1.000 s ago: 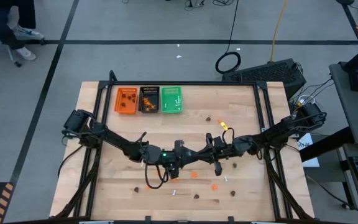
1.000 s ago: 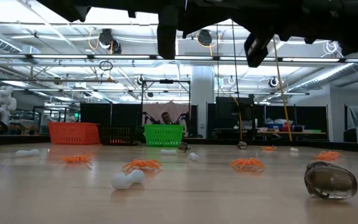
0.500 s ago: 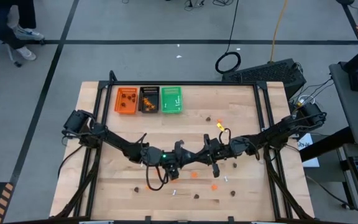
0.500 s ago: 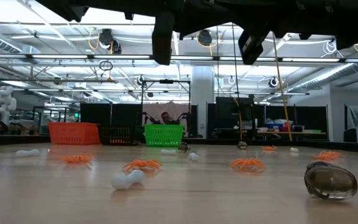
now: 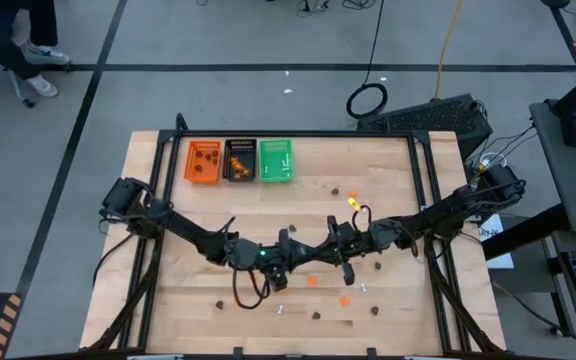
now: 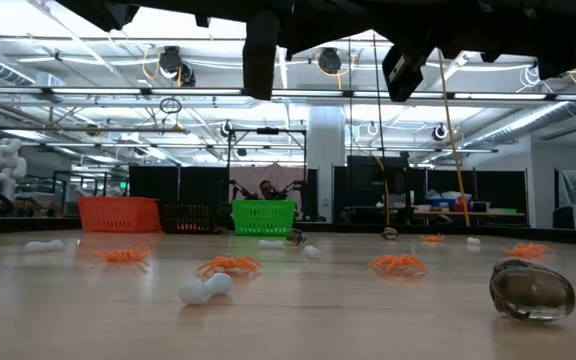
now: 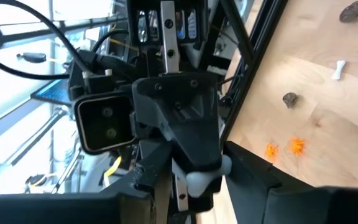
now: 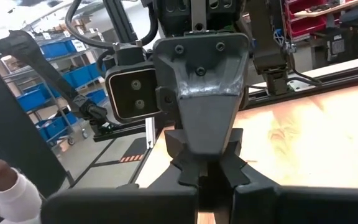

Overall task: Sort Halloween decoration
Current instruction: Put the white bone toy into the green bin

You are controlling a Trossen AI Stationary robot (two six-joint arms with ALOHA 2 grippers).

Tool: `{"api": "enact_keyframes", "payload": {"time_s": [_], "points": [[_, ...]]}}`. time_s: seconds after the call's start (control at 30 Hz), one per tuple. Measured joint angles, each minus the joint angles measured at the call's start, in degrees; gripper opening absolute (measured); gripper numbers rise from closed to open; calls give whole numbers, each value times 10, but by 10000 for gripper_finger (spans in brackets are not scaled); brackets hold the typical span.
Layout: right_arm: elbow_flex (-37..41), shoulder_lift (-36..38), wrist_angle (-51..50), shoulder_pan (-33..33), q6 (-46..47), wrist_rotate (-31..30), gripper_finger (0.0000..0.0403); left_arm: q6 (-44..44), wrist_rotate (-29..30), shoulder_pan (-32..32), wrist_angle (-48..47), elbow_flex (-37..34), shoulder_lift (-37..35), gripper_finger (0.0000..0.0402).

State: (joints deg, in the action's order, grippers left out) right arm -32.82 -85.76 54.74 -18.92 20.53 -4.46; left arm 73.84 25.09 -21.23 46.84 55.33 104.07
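Fingers, left [image 7: 269,191]: partly open, not holding the white stick [image 7: 201,181], which shows as a pale knob between them in the left wrist view.
Fingers, right [image 8: 278,202]: together, with nothing seen between them.
Left gripper [image 5: 290,259]: raised over the middle of the worktop [image 5: 388,180], reaching in from the left and facing the right gripper.
Right gripper [image 5: 334,252]: raised just beside the left gripper and nose to nose with it. In each wrist view the other gripper fills the middle of the picture.
Held stick: off the worktop, near the tip of the right gripper. Whether it touches that tip cannot be told.
Trays: orange [image 5: 204,161], black [image 5: 239,160] and green [image 5: 275,160], side by side along the far edge, well apart from both grippers.
Tray contents: small pieces lie in all three, too small to sort by kind.
Loose orange blobs: one below the grippers [image 5: 311,281], another nearer the front edge [image 5: 345,299].
Loose brown blobs: several on the front half [image 5: 316,315] and one toward the far side [image 5: 335,190].
Loose white sticks: one near the front [image 5: 281,308], one just right of the orange blobs [image 5: 362,288].
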Motion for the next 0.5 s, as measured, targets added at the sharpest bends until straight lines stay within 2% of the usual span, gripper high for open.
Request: {"api": "enact_keyframes", "payload": {"time_s": [0.17,0.33,0.5], "points": [[1,2,-3,0,0,3,0,1,35,-11,1,0,0,154],[1,2,-10,-1,4,5,0,1,36,-15,-12,0,0,158],[1,2,-10,-1,9,6,0,3,37,-18,-16,0,0,129]]}}
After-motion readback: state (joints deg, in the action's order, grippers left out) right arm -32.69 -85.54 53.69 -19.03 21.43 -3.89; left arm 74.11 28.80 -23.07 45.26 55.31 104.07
